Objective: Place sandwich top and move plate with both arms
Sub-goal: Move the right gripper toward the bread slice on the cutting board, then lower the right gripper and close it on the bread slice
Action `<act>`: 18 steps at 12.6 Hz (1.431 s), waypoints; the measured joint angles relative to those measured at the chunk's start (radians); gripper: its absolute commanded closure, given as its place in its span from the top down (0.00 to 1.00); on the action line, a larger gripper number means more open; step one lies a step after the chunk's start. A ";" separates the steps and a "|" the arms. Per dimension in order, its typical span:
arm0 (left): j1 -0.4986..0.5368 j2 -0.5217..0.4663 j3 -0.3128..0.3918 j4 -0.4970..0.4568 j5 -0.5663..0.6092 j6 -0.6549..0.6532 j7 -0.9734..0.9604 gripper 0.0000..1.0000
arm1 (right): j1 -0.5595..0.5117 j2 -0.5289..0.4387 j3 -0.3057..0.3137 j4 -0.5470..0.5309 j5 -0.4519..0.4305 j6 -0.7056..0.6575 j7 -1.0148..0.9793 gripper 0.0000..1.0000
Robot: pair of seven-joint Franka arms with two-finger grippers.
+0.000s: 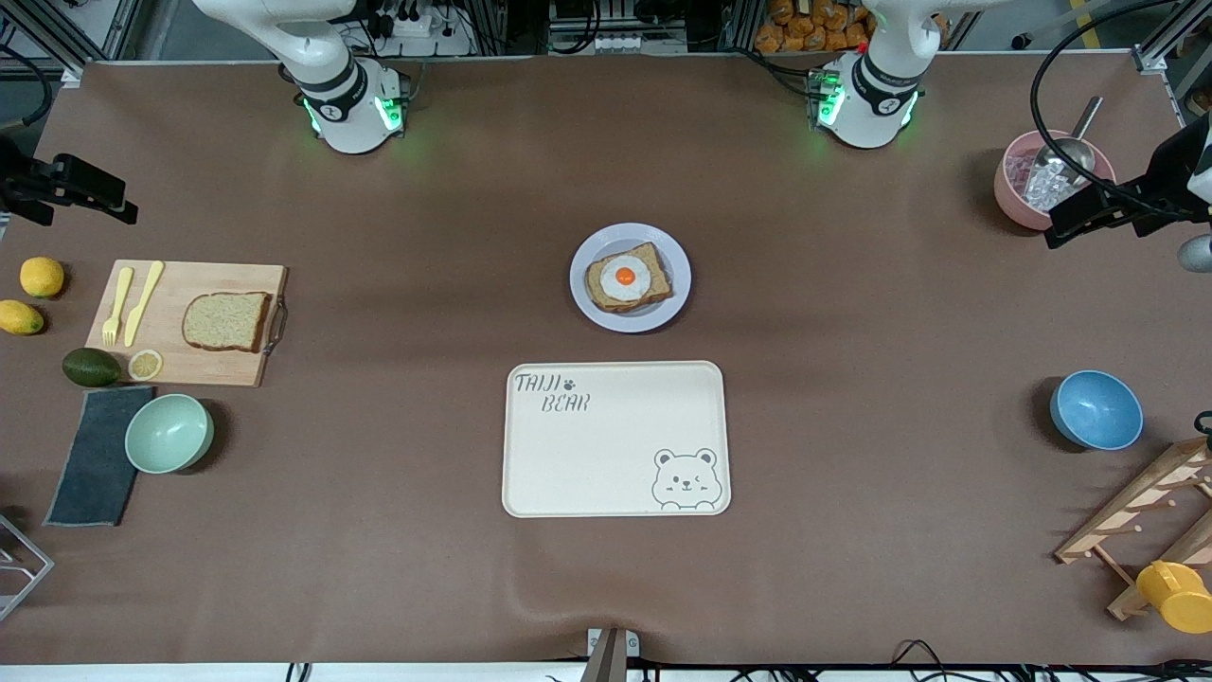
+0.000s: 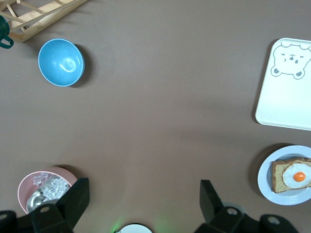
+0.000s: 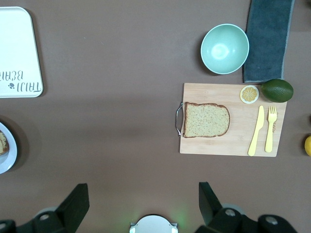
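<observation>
The sandwich top (image 1: 225,321), a tan bread slice (image 3: 206,120), lies on a wooden cutting board (image 1: 180,365) at the right arm's end of the table. The plate (image 1: 601,244) sits mid-table with a darker toast and fried egg (image 1: 628,278) on it; its edge shows in both wrist views (image 2: 265,177) (image 3: 9,155). My right gripper (image 3: 143,186) (image 1: 76,189) hangs open and empty, high over bare table beside the board. High beside the pink bowl, my left gripper (image 2: 144,183) is also open and empty (image 1: 1098,213).
A cream bear tray (image 1: 615,440) lies nearer the front camera than the plate. A green bowl (image 1: 169,433), dark cloth (image 1: 95,455), avocado and lemons surround the board. A blue bowl (image 1: 1096,409), pink ice bowl (image 1: 1018,185) and wooden rack (image 1: 1146,516) stand at the left arm's end.
</observation>
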 measured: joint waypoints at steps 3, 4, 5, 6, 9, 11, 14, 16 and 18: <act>0.000 0.000 0.003 0.000 0.000 0.000 0.008 1.00 | 0.000 0.000 0.000 0.000 0.000 0.000 0.000 1.00; 0.000 0.000 0.005 -0.001 0.000 0.000 0.009 1.00 | 0.000 0.000 0.000 0.000 0.000 0.000 0.000 1.00; 0.000 0.001 0.005 -0.001 0.000 0.000 0.009 1.00 | -0.001 0.000 0.000 0.000 0.000 0.000 0.000 1.00; 0.001 0.002 0.006 -0.001 0.000 0.000 0.009 1.00 | -0.002 0.001 0.000 0.000 0.000 0.000 0.000 1.00; 0.001 0.004 0.007 -0.002 0.001 0.000 0.016 1.00 | -0.030 0.012 0.000 -0.049 -0.002 0.056 -0.026 1.00; 0.000 0.005 0.006 -0.004 0.001 0.000 0.017 1.00 | -0.109 0.033 -0.002 -0.146 -0.002 0.162 -0.123 1.00; 0.000 0.006 0.005 -0.005 0.001 0.001 0.023 1.00 | -0.212 0.119 -0.005 -0.215 -0.001 0.229 -0.231 1.00; 0.000 0.006 0.005 -0.005 0.001 0.001 0.023 1.00 | -0.243 0.166 -0.005 -0.247 -0.001 0.286 -0.273 1.00; 0.000 0.007 0.006 -0.005 0.001 0.001 0.023 1.00 | -0.266 0.175 -0.004 -0.355 -0.001 0.420 -0.316 1.00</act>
